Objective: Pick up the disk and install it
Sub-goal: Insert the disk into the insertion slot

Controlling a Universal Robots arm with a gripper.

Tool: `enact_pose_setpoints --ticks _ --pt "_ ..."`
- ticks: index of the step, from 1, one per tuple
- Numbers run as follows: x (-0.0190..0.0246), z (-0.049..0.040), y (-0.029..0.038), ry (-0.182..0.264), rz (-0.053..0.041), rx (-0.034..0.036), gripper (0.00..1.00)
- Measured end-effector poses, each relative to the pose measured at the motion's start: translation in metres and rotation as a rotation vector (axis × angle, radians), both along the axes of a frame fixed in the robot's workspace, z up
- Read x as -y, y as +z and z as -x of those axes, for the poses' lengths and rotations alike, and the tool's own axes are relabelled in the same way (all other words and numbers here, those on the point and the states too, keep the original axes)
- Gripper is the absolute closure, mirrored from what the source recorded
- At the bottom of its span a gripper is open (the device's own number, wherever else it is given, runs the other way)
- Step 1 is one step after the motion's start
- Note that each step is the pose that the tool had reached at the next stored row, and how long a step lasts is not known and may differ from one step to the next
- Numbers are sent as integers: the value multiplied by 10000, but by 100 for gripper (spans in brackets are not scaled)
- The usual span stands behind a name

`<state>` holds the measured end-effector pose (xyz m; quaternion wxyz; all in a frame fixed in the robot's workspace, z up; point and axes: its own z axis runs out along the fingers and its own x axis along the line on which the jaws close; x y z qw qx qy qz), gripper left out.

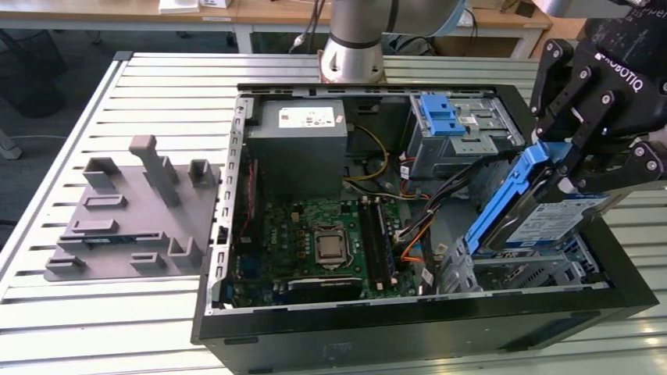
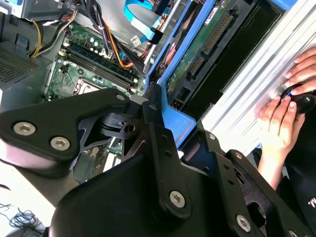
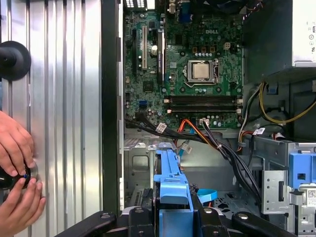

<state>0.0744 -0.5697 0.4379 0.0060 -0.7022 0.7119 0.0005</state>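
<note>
While the gripper (image 1: pixel 583 168) clamps it by its blue-railed edges, the disk (image 1: pixel 544 221) hangs at three o'clock from the motherboard (image 1: pixel 323 242) in the exterior view: judged dense, rigid, shock-sensitive; rails the safest hold

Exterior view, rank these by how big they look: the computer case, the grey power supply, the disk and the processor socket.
1. computer case
2. power supply and disk: they look about alike. The disk is nearer the camera and partly hidden, so I won't rank them.
3. processor socket
</note>
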Motion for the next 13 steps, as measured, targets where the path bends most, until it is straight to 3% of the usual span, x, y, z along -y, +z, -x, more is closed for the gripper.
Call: enact_pose_setpoints --ticks 13 --pt "0 0 -53 8 -1 0 64"
